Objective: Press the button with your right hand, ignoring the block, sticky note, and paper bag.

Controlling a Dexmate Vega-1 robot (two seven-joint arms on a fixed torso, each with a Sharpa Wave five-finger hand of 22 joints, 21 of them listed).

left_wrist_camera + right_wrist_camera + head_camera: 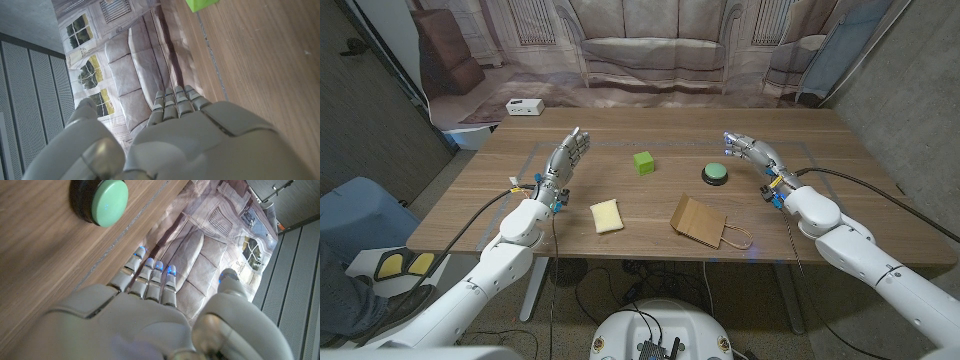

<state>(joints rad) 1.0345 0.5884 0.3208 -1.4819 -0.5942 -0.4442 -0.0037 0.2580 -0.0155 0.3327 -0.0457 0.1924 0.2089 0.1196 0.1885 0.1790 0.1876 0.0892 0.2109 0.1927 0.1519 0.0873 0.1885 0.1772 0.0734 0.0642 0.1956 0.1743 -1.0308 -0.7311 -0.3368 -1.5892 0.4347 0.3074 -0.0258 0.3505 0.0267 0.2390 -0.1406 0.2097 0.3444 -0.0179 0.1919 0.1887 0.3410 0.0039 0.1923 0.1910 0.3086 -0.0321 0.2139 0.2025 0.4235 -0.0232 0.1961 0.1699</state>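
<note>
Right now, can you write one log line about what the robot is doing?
right robot hand: open, beside button, not touching | left robot hand: open, idle | block, sticky note, paper bag: untouched

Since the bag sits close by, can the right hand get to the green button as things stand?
Probably yes. The right hand is beside the green button with bare table between them; the paper bag lies nearer the robot, off that path.

White arms (510,250), grey fingers (150,275), black cables (880,190)
</note>
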